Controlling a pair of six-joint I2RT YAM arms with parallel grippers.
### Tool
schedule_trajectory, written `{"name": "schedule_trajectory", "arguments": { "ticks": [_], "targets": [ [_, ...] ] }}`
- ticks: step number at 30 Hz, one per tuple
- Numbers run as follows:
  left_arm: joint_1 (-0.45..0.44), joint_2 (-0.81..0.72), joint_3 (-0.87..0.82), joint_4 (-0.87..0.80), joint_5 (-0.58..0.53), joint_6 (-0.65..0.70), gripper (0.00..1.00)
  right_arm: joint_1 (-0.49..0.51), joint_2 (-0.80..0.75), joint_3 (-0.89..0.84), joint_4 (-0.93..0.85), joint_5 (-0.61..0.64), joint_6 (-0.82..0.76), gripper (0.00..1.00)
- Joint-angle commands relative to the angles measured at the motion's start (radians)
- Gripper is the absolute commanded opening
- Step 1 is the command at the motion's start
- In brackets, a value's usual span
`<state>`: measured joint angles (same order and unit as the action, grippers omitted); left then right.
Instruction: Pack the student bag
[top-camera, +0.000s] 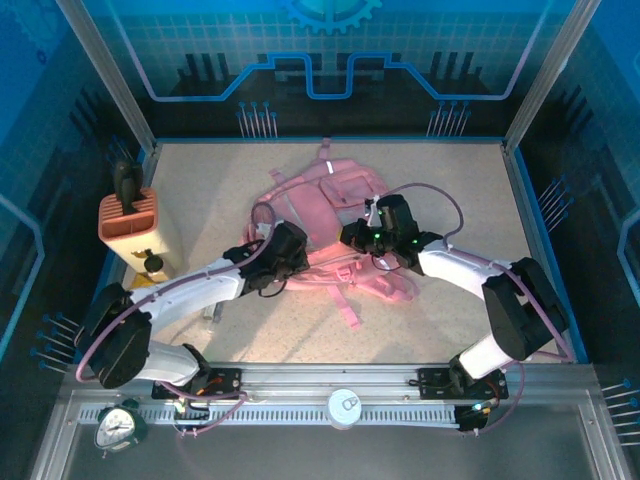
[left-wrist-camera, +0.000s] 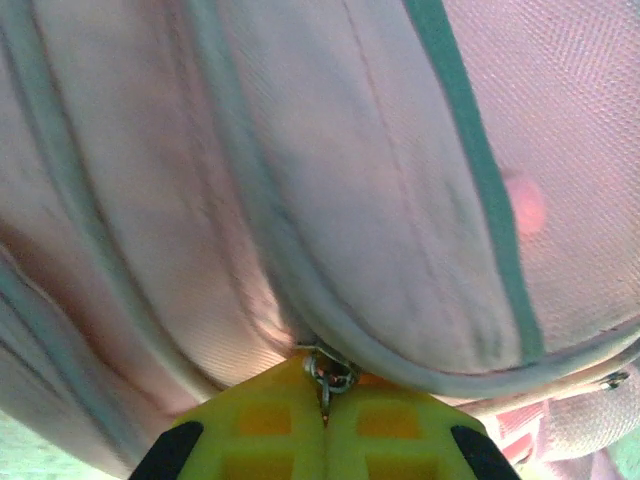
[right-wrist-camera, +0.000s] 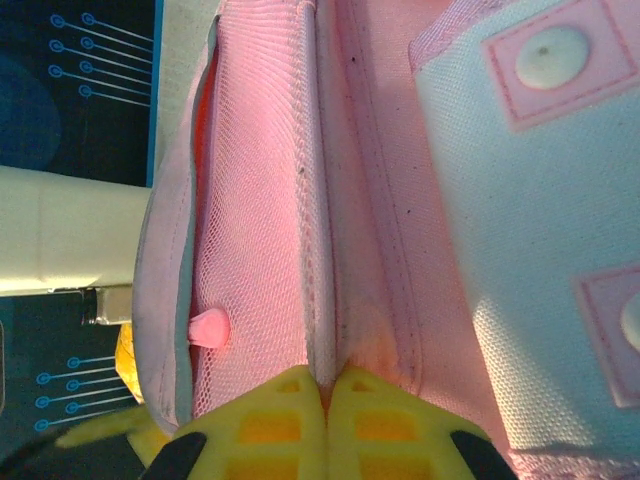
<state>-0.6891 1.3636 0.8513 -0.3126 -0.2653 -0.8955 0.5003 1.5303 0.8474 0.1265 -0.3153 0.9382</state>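
- Student bag (top-camera: 322, 203) lies flat mid-table (top-camera: 450, 310), straps splayed, btwn both arms.
- L gripper (left-wrist-camera: 325, 395): yellow fingers (left-wrist-camera: 265, 425) clenched tight on the metal zip pull (left-wrist-camera: 328, 368) at the bag's piped seam; pink fabric bulges above.
- R gripper (right-wrist-camera: 327, 385): jaws pressed together, pinching a fold of bag fabric next to the mesh pocket (right-wrist-camera: 255, 200); small pink tab (right-wrist-camera: 210, 328) on the mesh.
- Top view: L gripper at bag's left edge, R gripper on its right part, near each other.
- Orange ribbed box (top-camera: 130, 225) stands at table's left side, well apart from bag, w/ dark handle (top-camera: 126, 185) sticking up.
- Alarm clock (top-camera: 120, 428) on near rail, left corner.
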Motion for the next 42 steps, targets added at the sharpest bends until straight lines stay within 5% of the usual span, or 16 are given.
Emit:
{"name": "schedule_trajectory", "arguments": {
  "ticks": [1,7,13,22,26,33,42],
  "targets": [
    [0.062,-0.032,-0.019,-0.077,0.083,0.191,0.0,-0.042,-0.031,0.063,-0.085,-0.058,-0.079,0.0],
    [0.043,-0.014,-0.027,0.023,0.241,0.224,0.0,-0.101,-0.018,0.107,-0.15,-0.087,-0.137,0.0],
    [-0.144,0.084,0.078,0.062,0.214,0.247,0.0,-0.227,0.034,0.185,-0.218,-0.104,-0.185,0.0],
    [-0.209,0.292,0.265,0.081,0.263,0.25,0.0,-0.336,0.029,0.239,-0.337,-0.164,-0.237,0.39],
    [-0.208,0.289,0.263,0.06,0.241,0.285,0.0,-0.33,-0.088,0.112,-0.362,-0.188,-0.231,0.54],
    [-0.21,0.285,0.258,0.074,0.273,0.316,0.0,-0.271,-0.217,-0.111,-0.27,-0.221,-0.094,0.6],
    [-0.211,0.292,0.271,0.072,0.295,0.329,0.0,-0.136,-0.181,-0.196,-0.088,-0.18,0.054,0.54]
  ]
}}
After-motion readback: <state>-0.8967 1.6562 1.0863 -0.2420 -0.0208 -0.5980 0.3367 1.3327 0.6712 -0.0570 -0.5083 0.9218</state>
